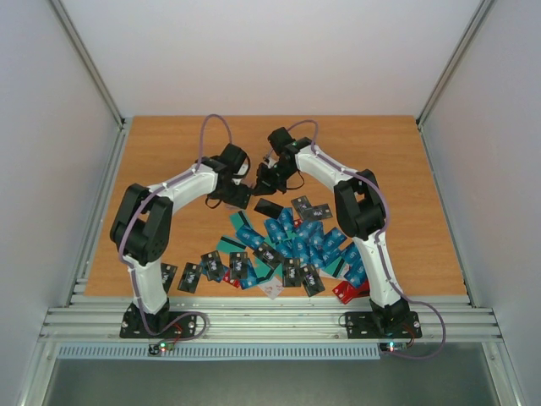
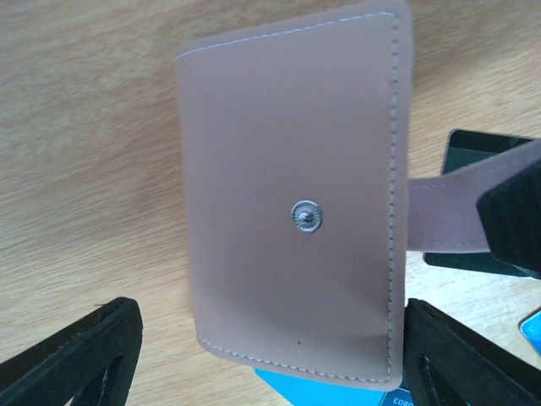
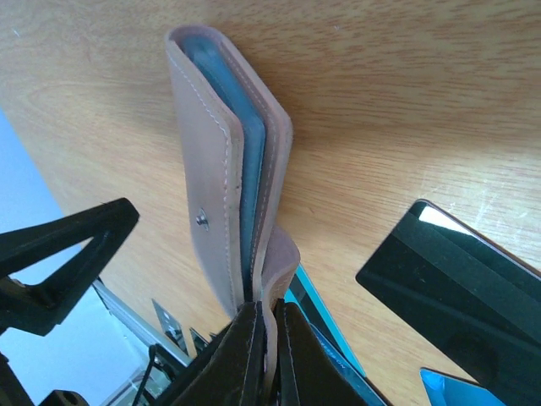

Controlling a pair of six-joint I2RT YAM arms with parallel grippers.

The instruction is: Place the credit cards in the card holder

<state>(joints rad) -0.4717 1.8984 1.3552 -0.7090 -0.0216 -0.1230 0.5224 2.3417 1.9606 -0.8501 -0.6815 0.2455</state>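
The taupe card holder (image 2: pixel 287 169) fills the left wrist view, its snap stud facing the camera. My left gripper (image 2: pixel 272 338) is open, with one finger on each side of the holder's near end and the left finger clear of it. My right gripper (image 3: pixel 270 315) is shut on the holder's flap (image 3: pixel 283 254). The holder (image 3: pixel 211 152) is held up off the table by its flap with a blue card (image 3: pixel 251 194) inside it. The credit cards (image 1: pixel 287 245), mostly blue, lie scattered near the front. In the top view both grippers, left (image 1: pixel 243 193) and right (image 1: pixel 265 179), meet mid-table.
A black card (image 3: pixel 456 292) lies just right of the holder, and a blue one (image 2: pixel 338 391) lies under its near end. A pale whitish card (image 1: pixel 272 288) and red cards (image 1: pixel 345 293) lie at the table's front edge. White walls enclose the table on the sides and back.
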